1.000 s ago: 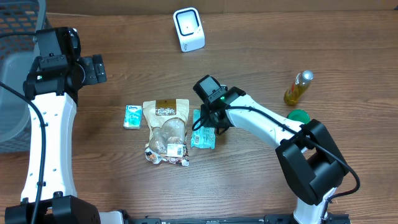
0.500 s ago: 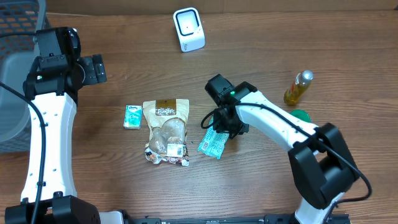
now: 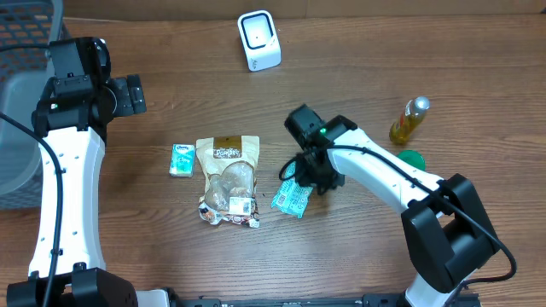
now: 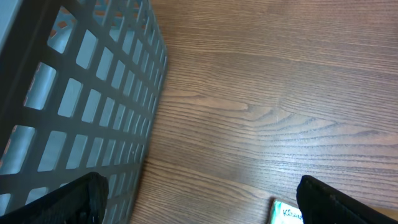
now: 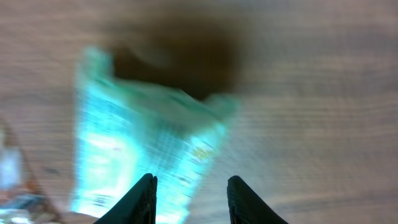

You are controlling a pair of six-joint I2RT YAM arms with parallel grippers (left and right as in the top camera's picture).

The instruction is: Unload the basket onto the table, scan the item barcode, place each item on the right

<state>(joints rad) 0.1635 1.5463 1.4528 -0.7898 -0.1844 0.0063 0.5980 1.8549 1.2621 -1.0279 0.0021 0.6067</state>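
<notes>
**Item: teal packet** (image 3: 293, 198). Near the table's middle, just right of the snack pouch (image 3: 228, 179), tilted, its right edge under the right gripper (image 3: 309, 177). The right wrist view is blurred; the packet's right edge runs between the two fingers (image 5: 147, 198).

**Active: right gripper.** Jaws partly closed and over the packet's edge, not holding it.

**Destination: scanner** (image 3: 258, 39). White, at the far edge, left of the packet and well apart from it.

**Handling note (judgement).** The packet is thin and soft, so it may droop or fold. Lift it clear of the pouch, carry it far and left, and present the barcode side flat to the scanner's window. Which face bears the barcode cannot be told.

**Idle: left gripper** (image 3: 128, 94). Jaws spread wide and empty, at the far left beside the basket (image 4: 74, 112).
</notes>
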